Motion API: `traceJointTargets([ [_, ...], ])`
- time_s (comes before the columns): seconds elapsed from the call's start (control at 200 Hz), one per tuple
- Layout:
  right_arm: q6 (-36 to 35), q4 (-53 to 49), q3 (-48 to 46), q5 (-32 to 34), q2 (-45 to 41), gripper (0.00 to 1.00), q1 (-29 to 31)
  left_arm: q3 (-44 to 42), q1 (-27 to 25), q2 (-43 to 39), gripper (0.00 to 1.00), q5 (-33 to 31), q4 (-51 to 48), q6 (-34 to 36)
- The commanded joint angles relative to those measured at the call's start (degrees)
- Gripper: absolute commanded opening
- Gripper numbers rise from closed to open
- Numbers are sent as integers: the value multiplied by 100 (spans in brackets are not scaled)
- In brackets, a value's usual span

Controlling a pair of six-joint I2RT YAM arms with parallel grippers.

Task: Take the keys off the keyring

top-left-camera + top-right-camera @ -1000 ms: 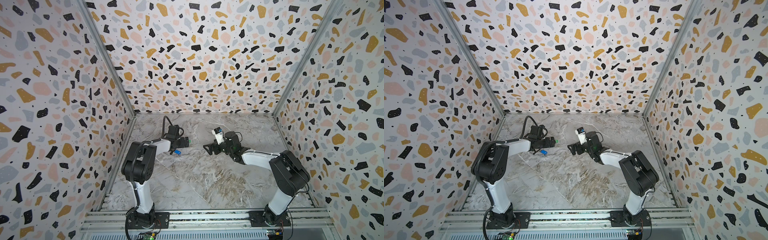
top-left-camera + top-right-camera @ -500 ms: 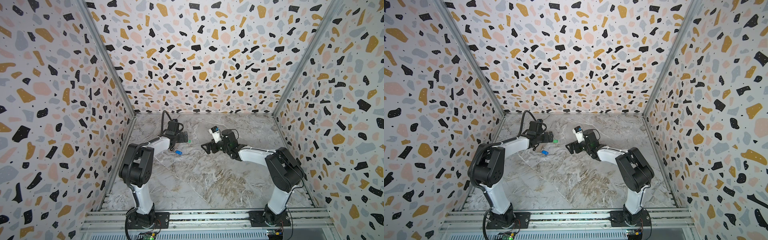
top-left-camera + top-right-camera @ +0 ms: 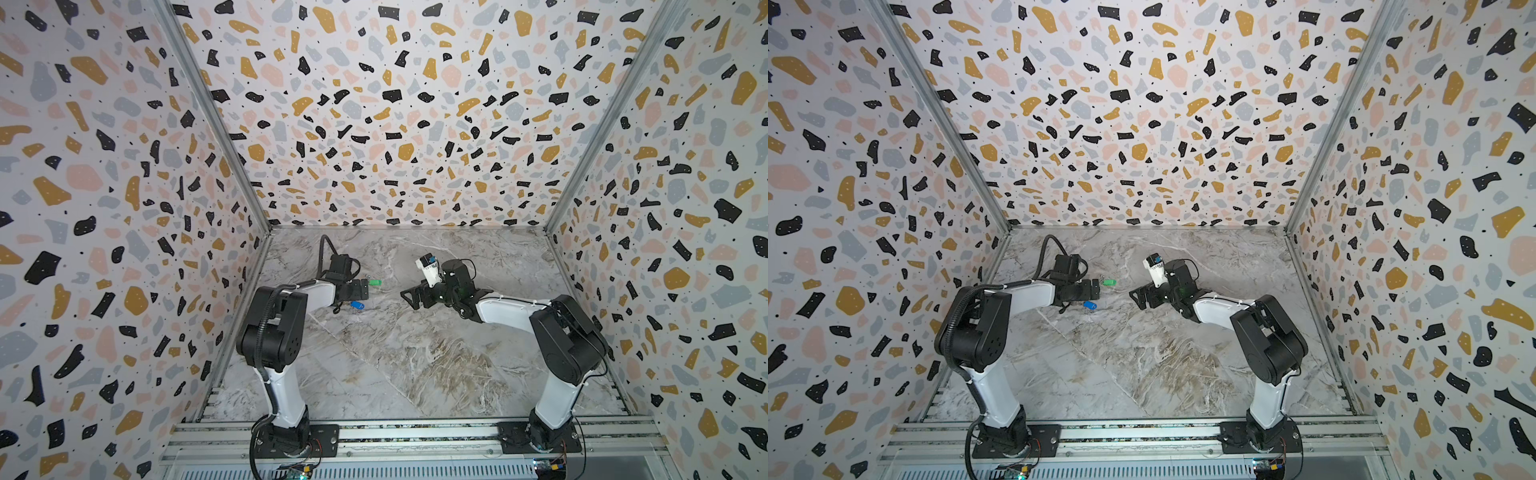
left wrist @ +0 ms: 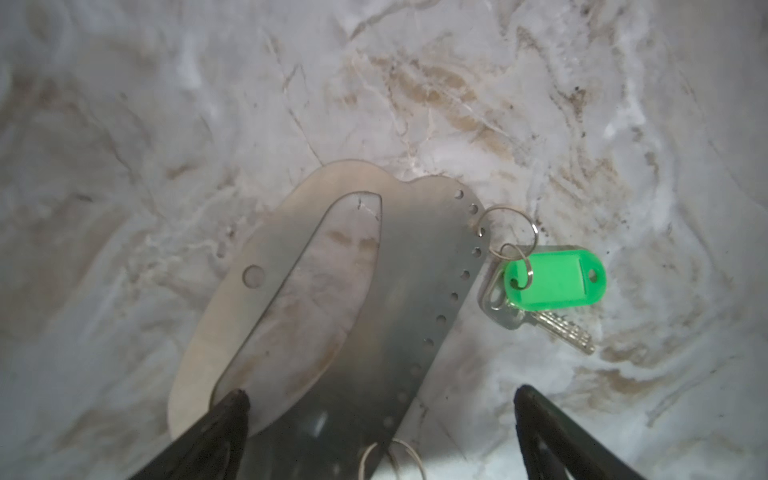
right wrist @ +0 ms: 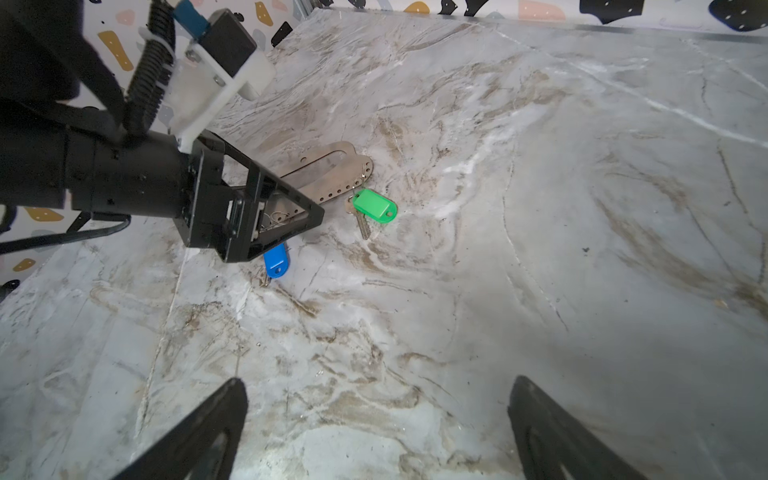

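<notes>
The keyring (image 4: 415, 270) is a flat grey plate with an oblong cut-out, lying on the marble floor. In both top views my left gripper mostly hides it. A green-tagged key (image 4: 557, 278) hangs from a small ring at the plate's holed edge and rests beside it (image 3: 375, 282) (image 3: 1109, 282) (image 5: 374, 206). A blue-tagged key (image 5: 276, 259) lies by the left gripper (image 3: 356, 305) (image 3: 1089, 305). My left gripper (image 4: 380, 397) (image 3: 363, 289) is open, low over the plate's near end. My right gripper (image 5: 378, 386) (image 3: 409, 297) is open over bare floor, facing the keys from the right.
Terrazzo-patterned walls (image 3: 395, 124) close the marble floor (image 3: 395, 353) on three sides. An aluminium rail (image 3: 415, 436) with both arm bases runs along the front. The left arm's cable (image 3: 324, 249) loops up behind its wrist.
The left gripper has shifted only slightly over the keyring. The right gripper has edged a little to the left, toward the keys. Both stay open.
</notes>
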Motion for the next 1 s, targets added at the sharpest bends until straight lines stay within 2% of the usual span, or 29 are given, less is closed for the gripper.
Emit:
traceJointTargets([
  [0.0,-102,-67,23,-192,-154,100,18,-392,-32,-332,99,231,241,-420],
  [0.17,-249,-215,191,-305,-97,100,25,-989,-154,-717,99,348,615,-916],
  [0.406,-298,-261,206,-393,-113,99,25,-1587,-594,-1304,99,231,884,-1676],
  [0.711,-442,-409,191,-425,-228,99,-14,-2918,-1016,-2317,99,338,1394,-2666],
  [0.861,-635,-454,439,-544,-222,99,-100,-2795,-1291,-2749,99,85,1141,-2580],
  [0.996,-998,-509,864,-586,-97,100,-164,-1994,-1294,-3122,99,-525,237,-1833],
])
